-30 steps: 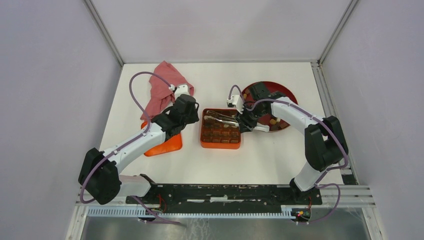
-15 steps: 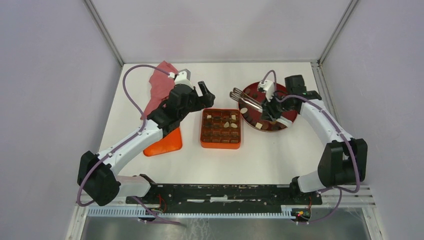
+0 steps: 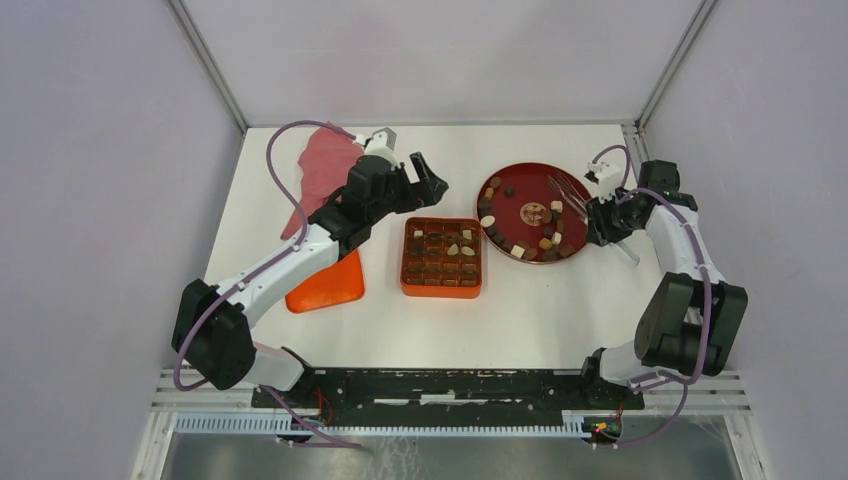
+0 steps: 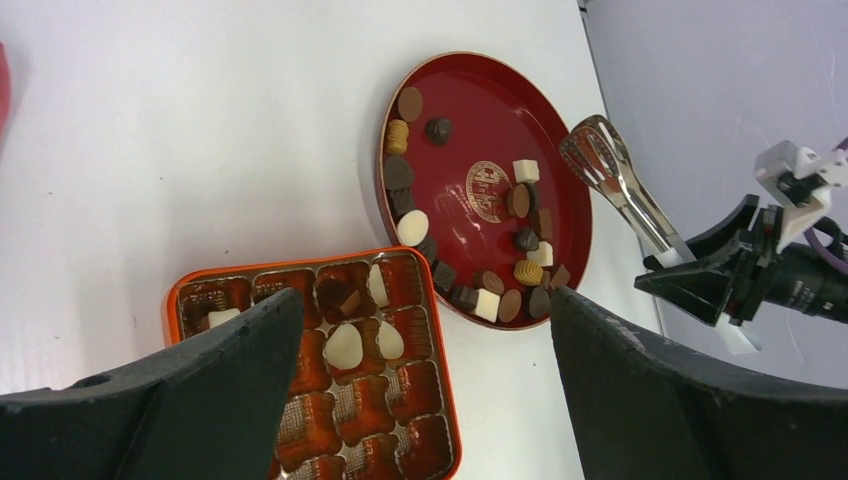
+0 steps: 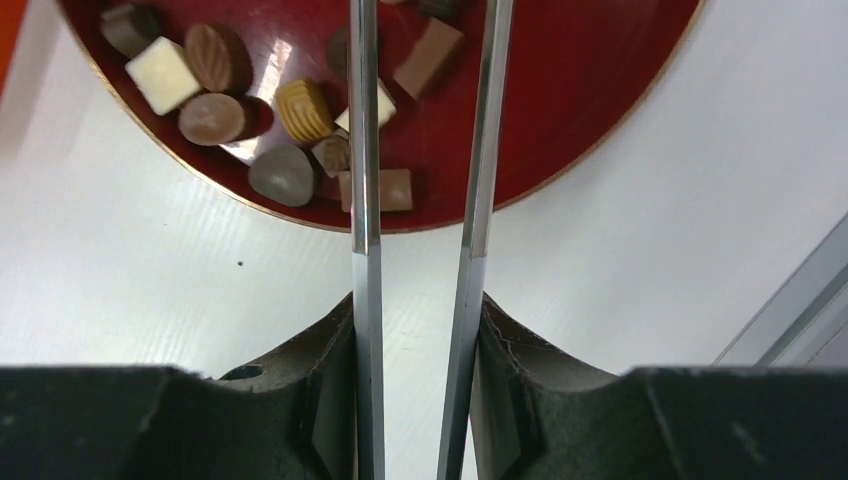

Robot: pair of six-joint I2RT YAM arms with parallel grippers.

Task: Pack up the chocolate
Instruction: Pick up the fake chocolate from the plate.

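Right gripper (image 5: 420, 315): jaws clamped from outside on the two arms of the slim steel tongs (image 5: 365, 160), pressing them partway; the arms stand a little apart.
Left gripper (image 4: 425, 300): jaws wide apart, nothing between them.

The bite-sized chocolate pieces (image 5: 215, 57) come in dark, light brown and cream. Most lie on the dark red round plate (image 5: 600, 80) ahead of the right jaws. A few sit in cells of the orange square gridded box (image 4: 400, 385), below and between the left jaws.

Step in hand, as I read it, is taking another piece off the plate.
- I'd let the tongs spread first.
- I'd choose a piece clear of the crowded bunch by the rim and straddle its narrow sides.
- I'd squeeze gently, since the rounded ones look likely to squirt out.

Views:
- Right wrist cuts off the tong tips, so I cannot tell there whether they carry anything.
- Left wrist shows the tips over the plate just inside its rim, seemingly bare. It also shows which cells are filled.
- Only the top view shows the crumpled red cloth (image 3: 315, 170) and a flat orange piece (image 3: 335, 288) behind the left jaws.
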